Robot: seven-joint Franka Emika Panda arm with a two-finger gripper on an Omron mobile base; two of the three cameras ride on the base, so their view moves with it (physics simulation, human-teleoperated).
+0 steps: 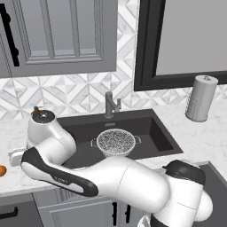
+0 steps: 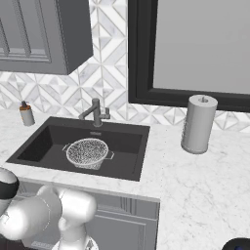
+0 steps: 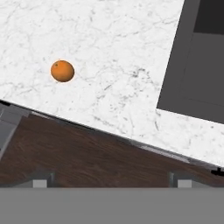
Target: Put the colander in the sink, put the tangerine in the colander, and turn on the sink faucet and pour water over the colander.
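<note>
Hand view: the tangerine (image 3: 62, 71) sits alone on the marble table (image 3: 118, 65), up and left of the pincer (image 3: 109, 183), whose tips stand wide, holding nothing.

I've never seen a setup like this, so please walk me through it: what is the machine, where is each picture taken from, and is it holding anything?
It is a white robot arm in a rendered kitchen. Two cameras sit behind it, left and right; the third rides on its hand, looking down. The colander already sits in the black sink, below the sink faucet. The tangerine lies alone on the marble counter, left of the sink. A paper towel roll and soap dispenser stand on it too. The gripper holds nothing; its fingertips are wide apart.
</note>
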